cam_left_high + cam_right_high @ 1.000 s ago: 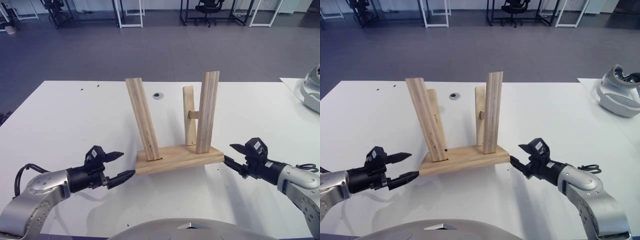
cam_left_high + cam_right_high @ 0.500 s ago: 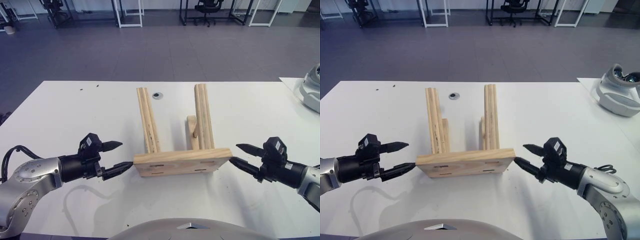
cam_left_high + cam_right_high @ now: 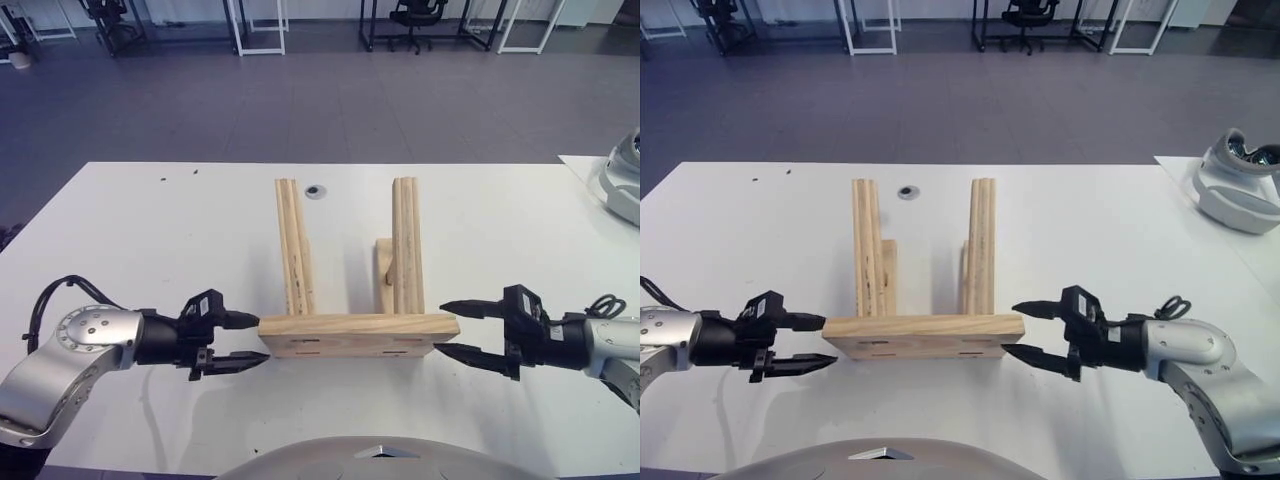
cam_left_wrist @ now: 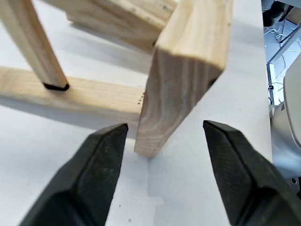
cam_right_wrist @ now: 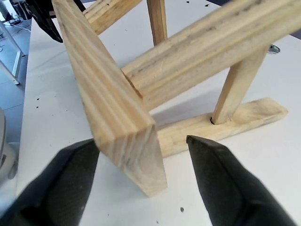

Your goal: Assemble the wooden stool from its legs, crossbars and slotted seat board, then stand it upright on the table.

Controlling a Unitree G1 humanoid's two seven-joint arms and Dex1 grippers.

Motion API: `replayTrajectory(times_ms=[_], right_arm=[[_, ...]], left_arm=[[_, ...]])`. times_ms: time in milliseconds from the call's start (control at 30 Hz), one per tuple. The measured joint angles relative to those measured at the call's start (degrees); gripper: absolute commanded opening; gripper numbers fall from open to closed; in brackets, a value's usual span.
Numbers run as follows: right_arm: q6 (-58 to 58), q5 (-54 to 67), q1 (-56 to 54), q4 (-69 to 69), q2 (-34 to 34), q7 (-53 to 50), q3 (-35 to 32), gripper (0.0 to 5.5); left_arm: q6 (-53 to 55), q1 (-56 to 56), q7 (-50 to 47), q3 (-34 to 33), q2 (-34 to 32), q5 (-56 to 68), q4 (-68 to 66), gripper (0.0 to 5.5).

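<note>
A white table (image 3: 120,250) bears the wooden stool (image 3: 355,328) lying on its side, with a small dark disc (image 3: 317,190) beyond it.

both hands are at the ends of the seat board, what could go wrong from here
1. The left hand and right hand are open, straddling only the end edges of the seat board; so shallow a grip could slip in lifting.
2. If one hand closes first, the board may twist, straining the legs in their slots.
</note>
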State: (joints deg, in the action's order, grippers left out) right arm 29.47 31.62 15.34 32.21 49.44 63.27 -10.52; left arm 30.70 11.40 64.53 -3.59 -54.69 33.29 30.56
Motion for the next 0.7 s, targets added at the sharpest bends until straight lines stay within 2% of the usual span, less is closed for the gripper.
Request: replayTrajectory(times_ms=[100, 167, 333, 400, 533, 633, 700], right_arm=[[-1.5, -2.1, -0.8, -0.8, 0.5, 1.1, 3.8, 2.21], [-2.7, -2.8, -1.1, -1.4, 0.9, 1.2, 4.2, 1.80], [-5.8, -4.4, -3.6, -3.5, 1.2, 3.0, 5.9, 1.64], [-5.1, -1.5, -6.9, -4.2, 1.1, 3.8, 4.3, 1.62], [6.4, 12.2, -21.0, -8.3, 5.7, 5.2, -1.0, 1.62], [19.3, 21.6, -36.5, -17.8, 7.4, 7.7, -0.4, 1.59], [31.7, 25.5, -48.2, -26.4, 7.4, 11.9, 2.4, 1.46]], left_arm=[[-1.6, -4.1, -0.3, 4.3, 1.8, -2.6, -1.3, 1.66], [-3.7, -4.9, 0.0, 5.3, 1.8, -4.2, -2.1, 1.62], [-7.6, -6.5, 1.8, 6.2, 1.8, -6.4, -4.4, 1.58], [-6.3, -10.2, 2.6, 5.4, 1.9, -5.3, -5.4, 1.58], [5.7, -27.1, 5.5, 2.1, -0.4, 5.2, -9.0, 1.58], [19.0, -40.3, 9.3, 2.0, -0.7, 12.8, -17.4, 1.57], [30.7, -47.9, 13.7, 3.6, -0.6, 16.9, -24.6, 1.51]])
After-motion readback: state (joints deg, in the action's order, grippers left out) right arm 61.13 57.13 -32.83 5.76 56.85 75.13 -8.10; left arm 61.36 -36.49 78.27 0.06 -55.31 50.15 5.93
